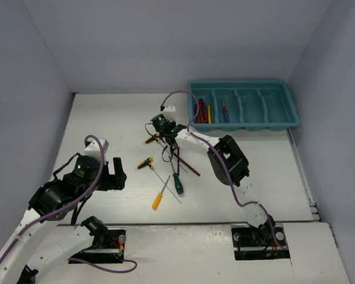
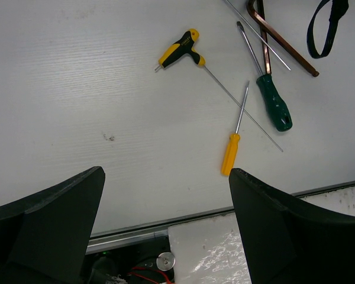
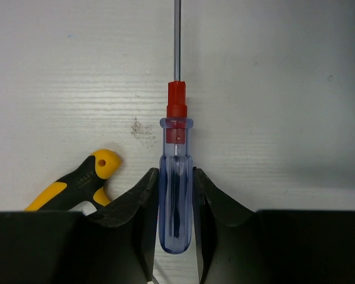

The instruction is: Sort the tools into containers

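Observation:
My right gripper (image 3: 175,174) is shut on the clear blue handle of a screwdriver (image 3: 175,204) with a red collar; it lies on the table with its shaft pointing away. A yellow-black T-handle (image 3: 77,186) lies just left of the fingers. In the top view the right gripper (image 1: 160,127) sits at mid-table. My left gripper (image 2: 165,177) hangs open and empty above the near table edge. Ahead of it lie another T-handle (image 2: 180,50), a yellow screwdriver (image 2: 231,154), a green screwdriver (image 2: 274,102) and a brown hex key (image 2: 278,41). The teal tray (image 1: 242,126) at far right holds red-handled pliers (image 1: 201,111) and other tools.
A dark cable loop (image 2: 322,29) hangs by the hex key. The right arm's purple cable (image 1: 183,94) arcs over the table toward the tray. Grey walls close in the table on three sides. A metal rail (image 2: 165,228) marks the near edge.

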`<state>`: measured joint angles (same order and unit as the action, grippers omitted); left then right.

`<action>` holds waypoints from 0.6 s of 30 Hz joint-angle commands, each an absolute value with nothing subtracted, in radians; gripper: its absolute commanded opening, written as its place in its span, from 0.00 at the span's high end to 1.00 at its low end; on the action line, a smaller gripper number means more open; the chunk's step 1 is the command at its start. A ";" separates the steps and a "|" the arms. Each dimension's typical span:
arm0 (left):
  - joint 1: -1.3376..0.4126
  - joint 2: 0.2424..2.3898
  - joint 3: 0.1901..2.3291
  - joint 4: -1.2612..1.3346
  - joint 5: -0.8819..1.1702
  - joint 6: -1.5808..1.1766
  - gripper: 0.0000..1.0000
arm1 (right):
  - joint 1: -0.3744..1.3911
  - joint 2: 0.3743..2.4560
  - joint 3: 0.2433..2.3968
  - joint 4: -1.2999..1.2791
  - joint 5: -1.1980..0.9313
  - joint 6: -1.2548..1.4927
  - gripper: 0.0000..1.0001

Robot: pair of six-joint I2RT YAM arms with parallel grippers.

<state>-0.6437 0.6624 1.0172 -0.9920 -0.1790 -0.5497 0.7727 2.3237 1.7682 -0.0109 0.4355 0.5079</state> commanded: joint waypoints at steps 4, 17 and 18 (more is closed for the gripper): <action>-0.637 0.675 1.069 -0.962 -0.175 -0.511 0.16 | 0.759 2.064 1.844 0.023 0.560 0.259 1.00; -0.637 0.731 1.107 -0.935 -0.248 -0.510 0.15 | 0.369 1.843 1.663 0.025 0.280 0.113 1.00; -0.637 0.741 1.108 -0.931 -0.255 -0.519 0.15 | 0.340 1.867 1.666 0.025 0.240 0.107 1.00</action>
<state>-0.6437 0.7013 1.0702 -0.9874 -0.2046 -0.5061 0.4009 1.8086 1.7006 0.0170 0.3681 0.1687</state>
